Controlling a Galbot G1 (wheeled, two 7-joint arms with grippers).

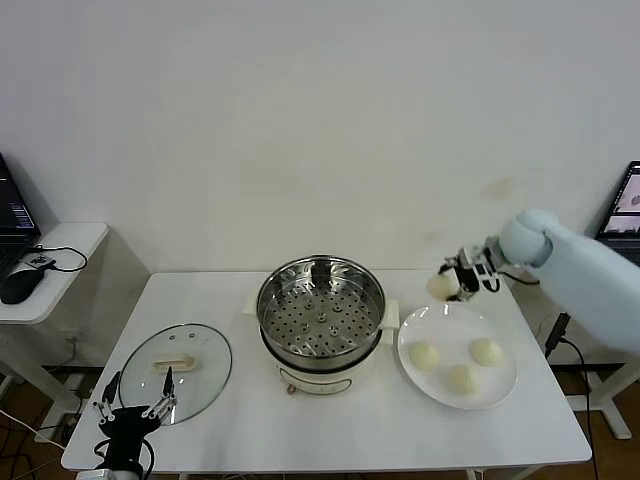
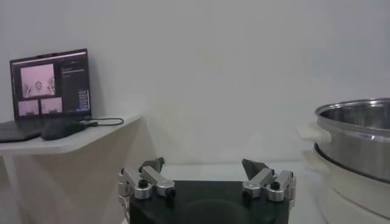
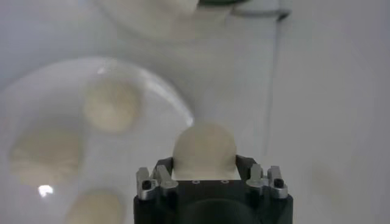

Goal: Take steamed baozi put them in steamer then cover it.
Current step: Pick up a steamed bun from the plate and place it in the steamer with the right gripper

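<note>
My right gripper (image 1: 450,282) is shut on a cream-white baozi (image 1: 441,286) and holds it above the far-left rim of the white plate (image 1: 505,384); the right wrist view shows the bun (image 3: 204,149) between the jaws. Three baozi lie on the plate (image 1: 425,355) (image 1: 486,351) (image 1: 461,378). The steel steamer (image 1: 320,305) with its perforated tray stands open at the table's centre; its side shows in the left wrist view (image 2: 356,131). The glass cover (image 1: 176,371) with a cream handle lies flat at the left. My left gripper (image 1: 133,400) is open and empty at the front-left corner.
A side table (image 1: 50,270) at the left holds a mouse and a laptop. Another laptop (image 1: 625,200) stands at the far right. The white wall is close behind the table.
</note>
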